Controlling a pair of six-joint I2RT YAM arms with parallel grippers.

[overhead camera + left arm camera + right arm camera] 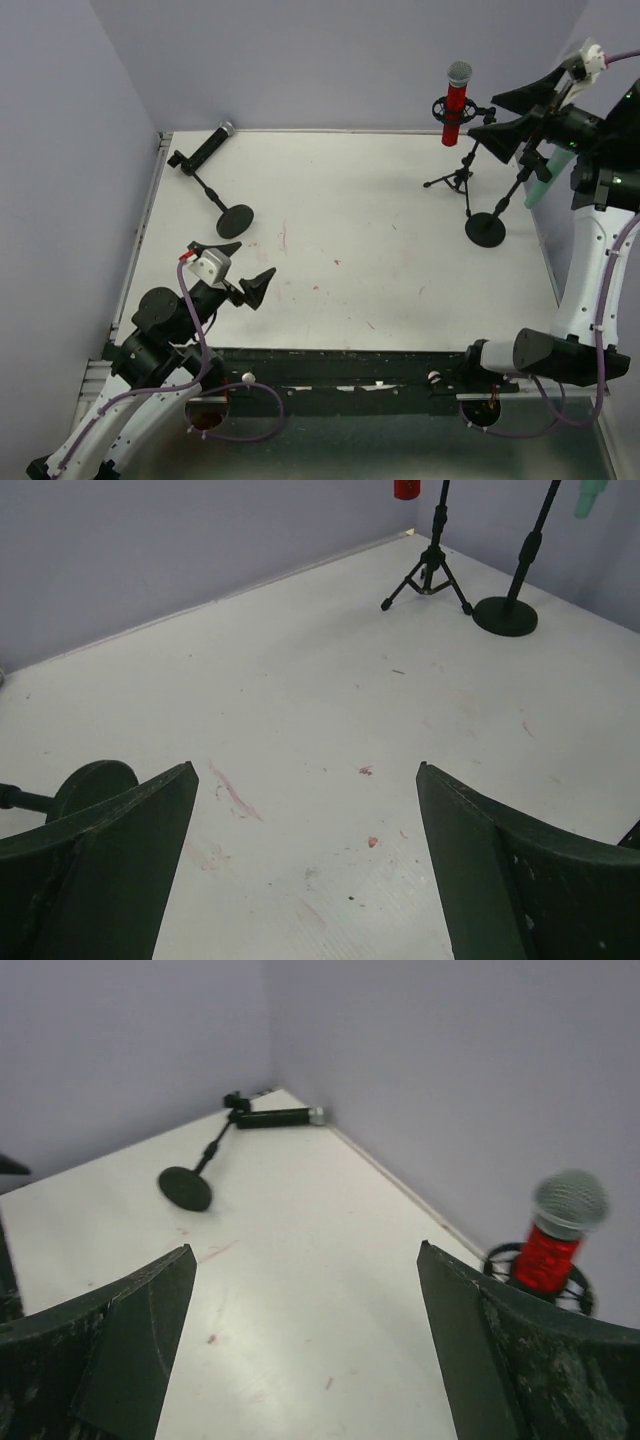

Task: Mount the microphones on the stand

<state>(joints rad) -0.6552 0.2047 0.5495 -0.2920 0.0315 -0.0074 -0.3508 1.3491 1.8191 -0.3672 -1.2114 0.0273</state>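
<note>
Red microphone (pixel 457 103) stands upright at 1 o'clock, head up. Black microphone (pixel 207 147) lies at 11, head toward 2. Mint-green microphone (pixel 540 186) is half hidden by the right arm. Left gripper (pixel 247 265) and right gripper (pixel 484 112) gape wide, empty.

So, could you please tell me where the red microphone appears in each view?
Top external: upper right, red microphone upright in its mount.
Left wrist: only its red lower end, at the top edge.
Right wrist: lower right.
Shared landmark: the far-left stand's round base.
</note>
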